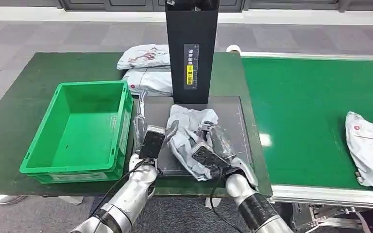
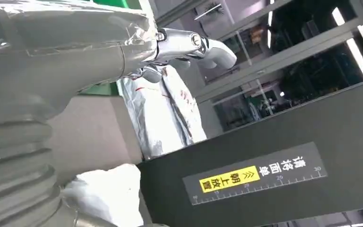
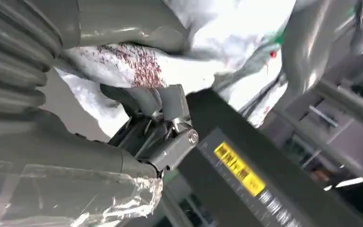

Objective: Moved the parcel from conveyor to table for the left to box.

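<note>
Green crate (image 1: pixel 77 127) empty, grey parcel (image 1: pixel 187 133) gripped by right hand (image 1: pixel 208 154)

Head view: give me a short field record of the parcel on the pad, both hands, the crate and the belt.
parcel: crumpled grey plastic mailer bag on the dark pad, in front of the black upright scanner post
right hand: grips the bag's right side
left hand: beside the bag, fingers apart, holding nothing
crate: green plastic crate, empty
belt: green conveyor, another grey bag on it
</note>
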You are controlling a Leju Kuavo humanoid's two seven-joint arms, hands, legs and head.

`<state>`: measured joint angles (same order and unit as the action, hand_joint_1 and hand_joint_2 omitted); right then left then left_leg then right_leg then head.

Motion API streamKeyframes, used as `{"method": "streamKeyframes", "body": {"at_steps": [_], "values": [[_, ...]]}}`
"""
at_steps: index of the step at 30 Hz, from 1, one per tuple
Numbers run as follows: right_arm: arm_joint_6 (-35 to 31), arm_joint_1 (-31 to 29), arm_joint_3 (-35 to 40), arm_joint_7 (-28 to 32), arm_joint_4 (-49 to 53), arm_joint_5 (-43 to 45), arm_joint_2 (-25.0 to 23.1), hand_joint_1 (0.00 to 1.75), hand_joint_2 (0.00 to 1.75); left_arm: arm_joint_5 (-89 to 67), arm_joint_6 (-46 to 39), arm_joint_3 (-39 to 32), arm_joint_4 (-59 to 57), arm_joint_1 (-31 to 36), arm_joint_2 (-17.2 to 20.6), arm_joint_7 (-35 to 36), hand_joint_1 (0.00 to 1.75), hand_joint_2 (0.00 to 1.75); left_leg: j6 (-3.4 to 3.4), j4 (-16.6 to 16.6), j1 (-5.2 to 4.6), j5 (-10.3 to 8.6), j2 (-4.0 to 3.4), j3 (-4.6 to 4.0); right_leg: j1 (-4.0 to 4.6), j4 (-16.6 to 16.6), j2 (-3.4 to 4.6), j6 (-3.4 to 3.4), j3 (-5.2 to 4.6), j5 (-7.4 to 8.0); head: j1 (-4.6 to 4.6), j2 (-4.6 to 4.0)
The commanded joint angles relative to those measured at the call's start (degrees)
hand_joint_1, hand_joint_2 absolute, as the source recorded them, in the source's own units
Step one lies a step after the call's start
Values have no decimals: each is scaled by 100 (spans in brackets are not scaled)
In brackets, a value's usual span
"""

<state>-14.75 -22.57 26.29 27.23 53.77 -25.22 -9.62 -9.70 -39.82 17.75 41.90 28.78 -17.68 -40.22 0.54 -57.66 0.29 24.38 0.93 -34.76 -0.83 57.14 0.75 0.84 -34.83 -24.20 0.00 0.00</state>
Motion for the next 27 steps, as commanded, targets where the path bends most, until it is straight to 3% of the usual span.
{"method": "streamKeyframes", "body": {"at_steps": [1, 2, 3, 4, 5, 8, 13, 18, 25, 27], "values": [[1055, -821, 1179, -577, -1874, -237, 9, 175, 175, 259, 17, 532, -178, 295, 261, 22, 0, 175, 1, 2, 3, 6, -17, 9, 4, -5, 7, -4, 8, -1, 2, 0], [1059, -874, 1210, -614, -2146, -235, -37, 47, 175, 342, 25, 545, -190, 292, 275, 22, 0, 175, 1, 5, 3, 7, -24, 15, 5, -8, 12, -5, 12, -1, 2, 0], [946, -933, 1253, -653, -2328, -288, -71, 0, 175, 379, 11, 555, -211, 302, 285, 22, 0, 175, 1, 9, 5, 7, -30, 20, 8, -14, 14, -8, 16, 1, 2, 0], [856, -957, 1162, -623, -2491, -170, -112, 0, 175, 447, 1, 555, -200, 282, 329, 22, 0, 175, 2, 4, 2, 6, -19, 16, 4, -5, 10, -5, 11, -2, 2, 0], [856, -957, 1162, -623, -2491, -170, -112, 0, 0, 447, 1, 555, -200, 282, 329, 22, 0, 175, 2, 7, 2, 5, -18, 16, 4, -7, 7, -7, 12, -2, 2, 0], [316, -971, 949, -696, -2621, -39, -13, 0, 0, 651, 202, 480, -204, 232, 430, 22, 0, 175, 2, 8, 2, 4, -12, 15, 4, -8, -2, -7, 13, -3, 2, 0], [92, -952, 799, -587, -2535, 91, 48, 0, 0, 811, 568, 391, -382, 286, 427, 22, 0, 175, 1, 4, 1, 4, -12, 9, 2, -5, 0, -5, 7, -3, 2, 0], [-652, -599, -14, 622, -1569, 1017, 130, 0, 0, 596, 1136, 541, -1104, 536, 379, 22, 0, 175, 0, 4, 0, 1, 3, 5, 2, -5, -15, -5, 7, -5, 2, 0], [-1167, -89, -472, 1136, -747, 1569, 226, 0, 0, 119, 1485, 848, -1880, 765, 246, 89, 0, 175, -1, 7, 3, 2, 11, 11, 5, -13, -28, -6, 14, -8, 2, 0], [-1385, 265, -669, 1277, -160, 1850, 283, 0, 0, -300, 1511, 1096, -1979, 770, 248, 459, 0, 175, 0, 7, 1, 2, 7, 12, 3, -12, -20, -6, 12, -8, 0, 0]]}}
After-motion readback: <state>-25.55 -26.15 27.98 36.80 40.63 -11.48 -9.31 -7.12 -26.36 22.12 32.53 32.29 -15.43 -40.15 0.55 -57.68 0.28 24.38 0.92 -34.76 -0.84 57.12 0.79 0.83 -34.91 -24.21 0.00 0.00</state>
